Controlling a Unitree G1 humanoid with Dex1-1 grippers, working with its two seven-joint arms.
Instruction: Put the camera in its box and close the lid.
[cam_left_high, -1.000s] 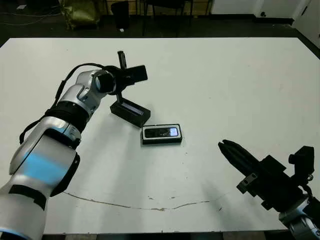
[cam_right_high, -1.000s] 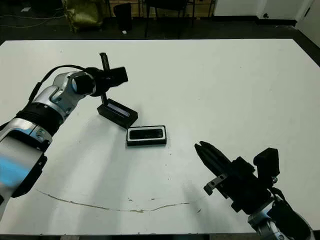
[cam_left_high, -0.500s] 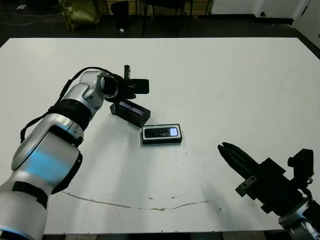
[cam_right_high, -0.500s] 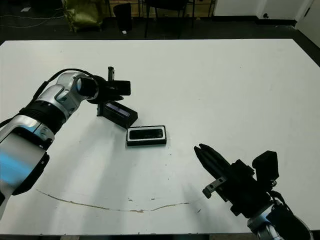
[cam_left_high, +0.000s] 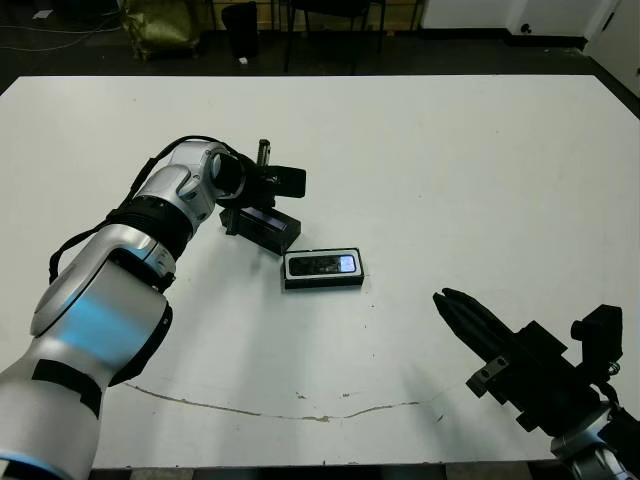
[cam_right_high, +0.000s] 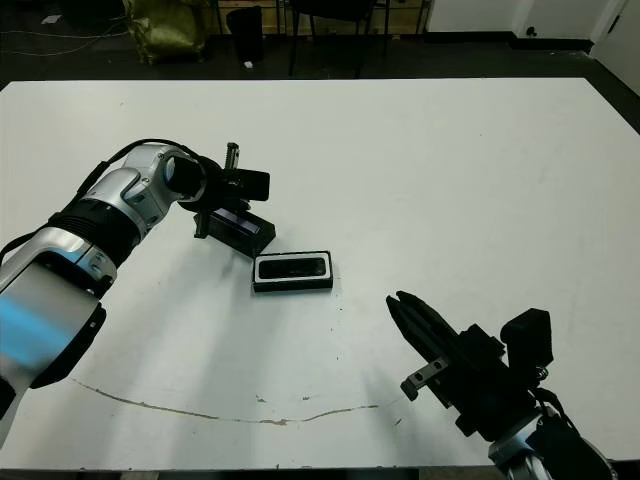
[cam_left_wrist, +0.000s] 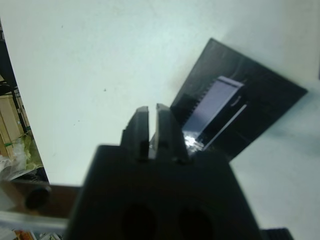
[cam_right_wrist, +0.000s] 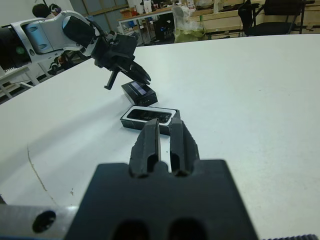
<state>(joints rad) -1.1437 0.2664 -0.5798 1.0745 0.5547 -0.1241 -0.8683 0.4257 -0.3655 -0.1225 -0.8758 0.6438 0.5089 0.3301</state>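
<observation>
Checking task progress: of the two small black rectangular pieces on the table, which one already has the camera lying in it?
The box, nearer the table's middle, holds the camera. The lid, beside the left gripper, shows only its pale strip.

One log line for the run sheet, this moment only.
camera: in box | lid: off, on table beside box | left pincer: shut, at lid's far end | right pincer: shut, idle, apart from box

Just beside the left hand (cam_left_high: 232, 222), matt black like hard plastic, lies the lid (cam_left_high: 262, 224), matt black with a smoother pale lilac strip. The camera (cam_left_high: 323, 265) has a glossy face in its white-lined box (cam_left_high: 323, 281). The table (cam_left_high: 480, 180) is smooth matt white, scuffed near the right hand (cam_left_high: 450, 302).
</observation>
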